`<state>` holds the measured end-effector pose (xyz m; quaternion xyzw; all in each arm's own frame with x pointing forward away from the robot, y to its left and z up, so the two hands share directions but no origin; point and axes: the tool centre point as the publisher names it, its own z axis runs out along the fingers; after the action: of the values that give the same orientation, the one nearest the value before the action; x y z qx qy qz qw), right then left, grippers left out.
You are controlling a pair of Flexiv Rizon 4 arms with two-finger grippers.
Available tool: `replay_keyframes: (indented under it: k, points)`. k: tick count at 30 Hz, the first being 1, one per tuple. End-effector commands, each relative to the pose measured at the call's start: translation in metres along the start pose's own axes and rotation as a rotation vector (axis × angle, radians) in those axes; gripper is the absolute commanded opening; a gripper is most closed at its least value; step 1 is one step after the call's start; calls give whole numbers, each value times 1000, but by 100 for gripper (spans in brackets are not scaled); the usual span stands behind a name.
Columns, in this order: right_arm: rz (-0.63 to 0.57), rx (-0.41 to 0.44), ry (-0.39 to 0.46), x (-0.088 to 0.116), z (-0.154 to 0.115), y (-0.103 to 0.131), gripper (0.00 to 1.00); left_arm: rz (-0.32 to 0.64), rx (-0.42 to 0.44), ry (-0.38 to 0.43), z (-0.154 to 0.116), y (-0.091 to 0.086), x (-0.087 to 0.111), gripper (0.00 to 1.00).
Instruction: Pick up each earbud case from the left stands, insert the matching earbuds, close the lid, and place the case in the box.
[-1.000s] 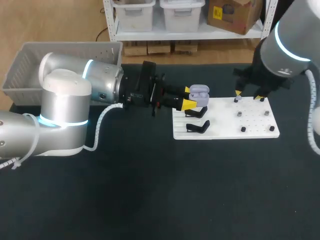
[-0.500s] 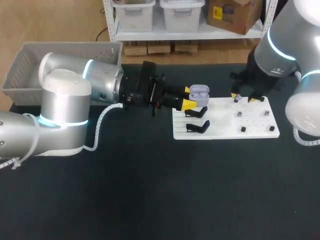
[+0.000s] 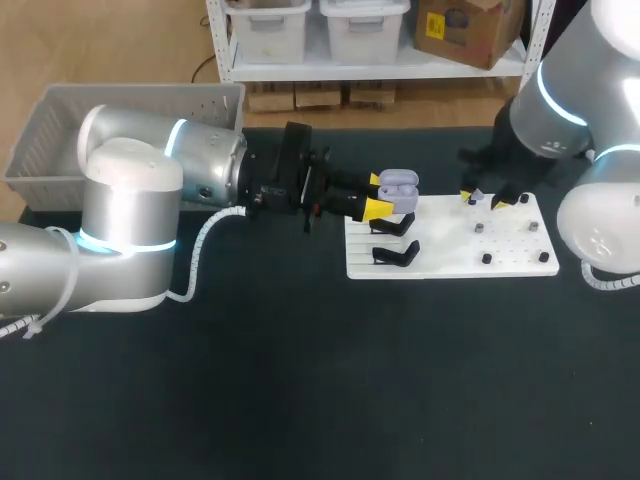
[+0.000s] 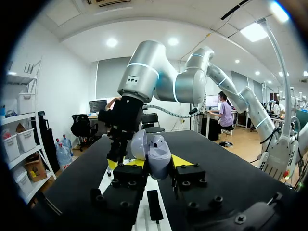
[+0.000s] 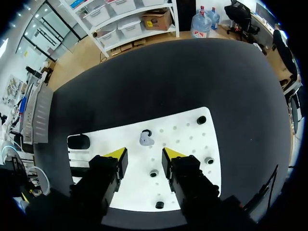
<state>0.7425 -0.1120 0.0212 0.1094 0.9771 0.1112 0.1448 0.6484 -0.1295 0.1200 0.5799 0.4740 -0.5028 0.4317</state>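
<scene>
The earbud case (image 4: 153, 149), lavender with its lid up, sits gripped between the fingers of my left gripper (image 4: 155, 162). I hold it in the air just over the far-left corner of the white board (image 3: 450, 268), above the stands. My right gripper (image 5: 144, 155) hangs over the board near its far edge. Its fingers are spread and touch nothing, and the lavender earbud (image 5: 146, 138) lies on the board just ahead of the gap between them.

I judge the step in hand to be fetching the matching earbud. The next move calls for lowering my right fingers straight around that small piece, closing gently, then carrying it across to the open case. The earbud is small and rounded, so a skewed pinch could flick it off the board.

By count I see one case, one lavender earbud and two black stands (image 3: 395, 226) at the board's left edge. Six small dark or grey pieces are on its right half, too small to identify. One grey box (image 3: 130, 92) stands at the table's far-left corner.
</scene>
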Motion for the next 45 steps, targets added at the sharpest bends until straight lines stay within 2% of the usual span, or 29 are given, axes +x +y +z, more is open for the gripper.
replay_keyframes:
  k: [1, 9, 13, 19, 27, 40, 45]
  points:
    - [2, -7, 2, -2, 4, 1, 47, 0, 1, 0, 0, 1, 1, 0]
    - [16, -18, 1, -10, 5, -4, 44, 0, 1, 0, 0, 1, 1, 0]
    - [9, -18, 2, -10, 6, -4, 40, 0, 1, 0, 0, 1, 1, 0]
    - [-13, -14, 11, -8, 8, 1, 41, 0, 1, 0, 0, 1, 1, 0]
    - [-17, -14, 13, -9, 12, 3, 36, 0, 1, 0, 0, 1, 1, 0]
    - [-6, -7, 5, -11, 14, 1, 34, 0, 1, 0, 0, 1, 1, 0]
    - [-5, -5, 1, -12, 14, 1, 22, 0, 1, 0, 0, 1, 1, 0]
